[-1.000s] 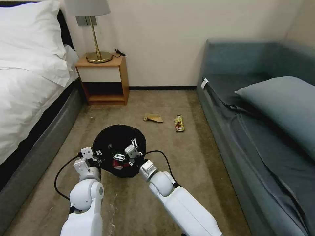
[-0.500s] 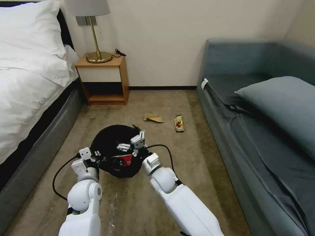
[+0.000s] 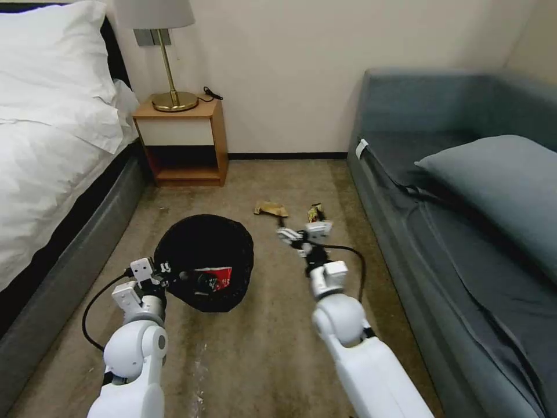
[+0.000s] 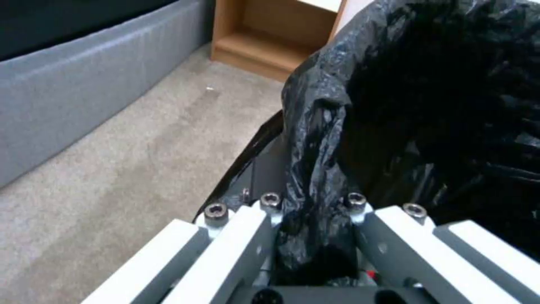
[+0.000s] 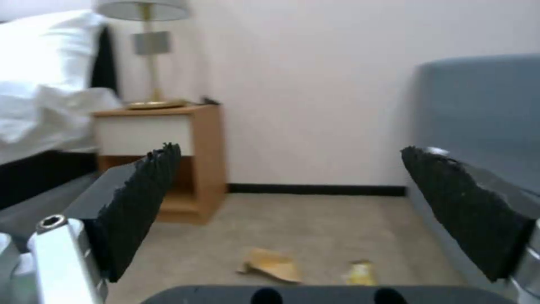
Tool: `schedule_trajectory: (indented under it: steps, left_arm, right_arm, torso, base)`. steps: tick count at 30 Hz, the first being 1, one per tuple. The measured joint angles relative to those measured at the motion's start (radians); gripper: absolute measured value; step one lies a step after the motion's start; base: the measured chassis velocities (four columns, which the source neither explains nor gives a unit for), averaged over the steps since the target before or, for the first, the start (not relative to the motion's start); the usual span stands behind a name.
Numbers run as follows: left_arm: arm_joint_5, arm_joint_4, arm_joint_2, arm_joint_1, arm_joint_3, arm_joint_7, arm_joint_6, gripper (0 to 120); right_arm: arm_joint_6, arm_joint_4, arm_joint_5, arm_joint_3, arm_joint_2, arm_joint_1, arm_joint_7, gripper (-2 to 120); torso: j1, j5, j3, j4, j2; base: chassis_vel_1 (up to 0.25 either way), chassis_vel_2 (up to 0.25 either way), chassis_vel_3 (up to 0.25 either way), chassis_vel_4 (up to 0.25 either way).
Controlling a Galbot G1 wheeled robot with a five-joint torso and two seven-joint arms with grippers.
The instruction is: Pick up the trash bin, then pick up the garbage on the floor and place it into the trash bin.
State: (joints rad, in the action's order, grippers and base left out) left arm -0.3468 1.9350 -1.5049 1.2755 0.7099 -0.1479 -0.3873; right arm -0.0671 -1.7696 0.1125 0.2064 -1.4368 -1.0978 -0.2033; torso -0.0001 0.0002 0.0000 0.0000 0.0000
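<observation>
Right gripper (image 3: 304, 233) was wide open and empty, held above the floor (image 3: 261, 360) to the right of the trash bin (image 3: 204, 269). Tan paper scrap (image 3: 270, 208) and brown-gold snack wrapper (image 3: 315, 212) lay on the carpet just beyond it, toward the wall; in the right wrist view both sat between the spread pads (image 5: 139, 207), farther out. Left gripper (image 3: 168, 275) was clamped on the bin's bag-covered near rim. Red-and-white wrapper (image 3: 218, 277) was inside the bin.
</observation>
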Motion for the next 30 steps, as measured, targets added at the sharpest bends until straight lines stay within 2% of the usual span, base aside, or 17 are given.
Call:
schedule_trajectory:
  steps: [8, 10, 12, 16, 30]
  left_arm:
    - [-0.015, 0.006, 0.014, 0.0, -0.001, 0.008, 0.0, 3]
    - [-0.02, 0.009, 0.015, -0.001, -0.001, 0.01, -0.001, 3]
    - [-0.025, 0.01, 0.017, -0.001, -0.001, 0.011, -0.001, 3]
    - [-0.035, 0.01, 0.017, -0.002, 0.004, 0.012, -0.001, 3]
    - [-0.03, 0.012, 0.012, 0.002, 0.009, 0.007, -0.003, 3]
  right_arm:
    - [-0.042, -0.027, 0.046, 0.092, 0.024, -0.083, 0.072, 100]
    - [-0.098, -0.012, 0.047, 0.117, 0.023, -0.11, 0.135, 100]
    - [-0.129, 0.009, 0.044, 0.119, 0.019, -0.117, 0.155, 100]
    - [-0.172, 0.065, 0.041, 0.118, 0.012, -0.119, 0.178, 100]
    - [-0.216, 0.122, 0.023, 0.125, 0.008, -0.102, 0.212, 100]
  torso:
    - [0.0, -0.0001, 0.0, -0.0003, 0.0]
    - [0.0, -0.0003, 0.0, -0.0001, 0.0]
    - [0.0, 0.0, 0.0, -0.0001, 0.0]
    - [0.0, -0.0002, 0.0, 0.0, 0.0]
    - [0.0, -0.0003, 0.0, 0.0, 0.0]
  base:
    - [0.0, 0.0, 0.0, 0.0]
    - [0.0, 0.0, 0.0, 0.0]
    - [0.0, 0.0, 0.0, 0.0]
    - [0.0, 0.0, 0.0, 0.0]
    - [0.0, 0.0, 0.0, 0.0]
